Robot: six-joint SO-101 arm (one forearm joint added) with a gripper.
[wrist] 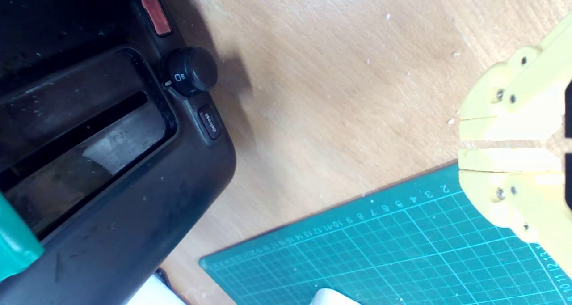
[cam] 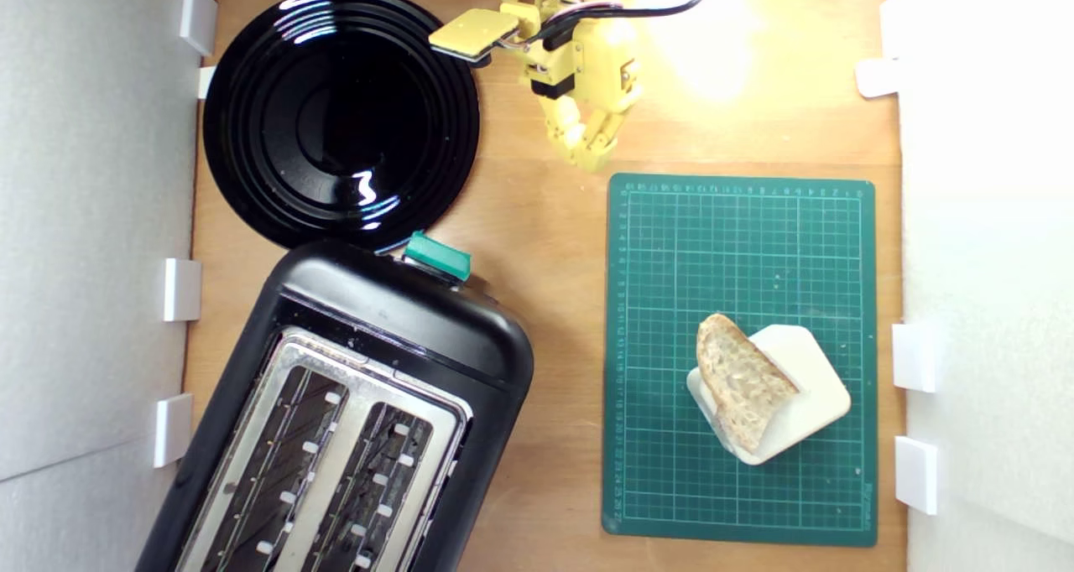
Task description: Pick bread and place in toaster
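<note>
While bread point(cam: 742, 381) lies apart, pincer point(cam: 592, 154) hangs closed.

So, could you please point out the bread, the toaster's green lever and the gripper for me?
bread point(cam: 742, 383): exterior view, middle of the pale crumb.
green lever point(cam: 437, 257): exterior view, its top face at the toaster's end.
gripper point(wrist: 505, 144): wrist view, the narrow gap between the yellow fingertips.

The yellow arm point(cam: 579, 44) reaches in from the top edge of the exterior view, its gripper point(cam: 594, 151) pointing down-frame. In the wrist view the jaws sit nearly together, only a thin gap between them, nothing held.
</note>
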